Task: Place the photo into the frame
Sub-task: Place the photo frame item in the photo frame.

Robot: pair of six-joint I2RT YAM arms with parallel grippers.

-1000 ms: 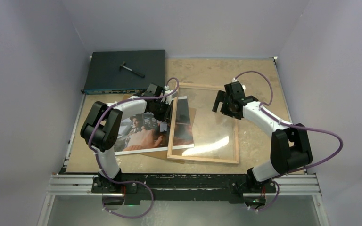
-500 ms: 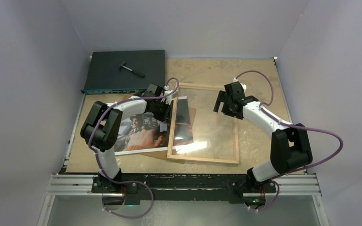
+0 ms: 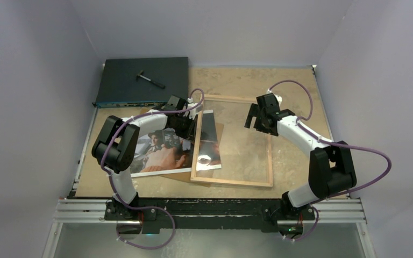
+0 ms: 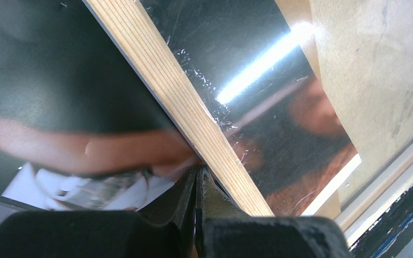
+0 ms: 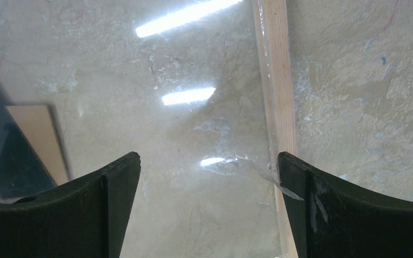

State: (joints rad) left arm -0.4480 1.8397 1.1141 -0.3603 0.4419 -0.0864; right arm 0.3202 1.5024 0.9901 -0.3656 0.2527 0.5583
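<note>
The only clear change from the earlier shot is the bright glare on the clear pane. It has slid from about the pane's 6 o'clock over to its 7 o'clock corner. Both arms look pretty much where they were.

The thin rectangular frame (image 3: 231,181) lies light wood back up with its clear pane, in the middle of the mottled tan surface (image 3: 296,91), a bit toward 4 o'clock. The big glossy photo (image 3: 156,153) has a white border and lies with its dark reddish-brown picture face up at the frame's 9 o'clock. The photo's 3 o'clock edge is tucked under the frame's 9 o'clock rail, so a strip of it shows through the pane. Under the photo is a plain brown backing board (image 3: 173,175), which peeks out along the photo's 6 o'clock edge.

The left jaws are together. In the left wrist view the fingers (image 4: 185,199) are pressed flat against each other, tips right up against the wood rail on the photo side. I honestly can't tell if anything thin is pinched between them.

The right jaws are wide apart and hang over the frame near its 2 o'clock. In the right wrist view the fingers (image 5: 86,209) straddle the pane and the frame's 3 o'clock rail, with the rail close to one finger.

Over at 11 o'clock on the surface sits a flat dark rectangular box (image 3: 140,86) with a small dark tool (image 3: 150,79) lying on top.
</note>
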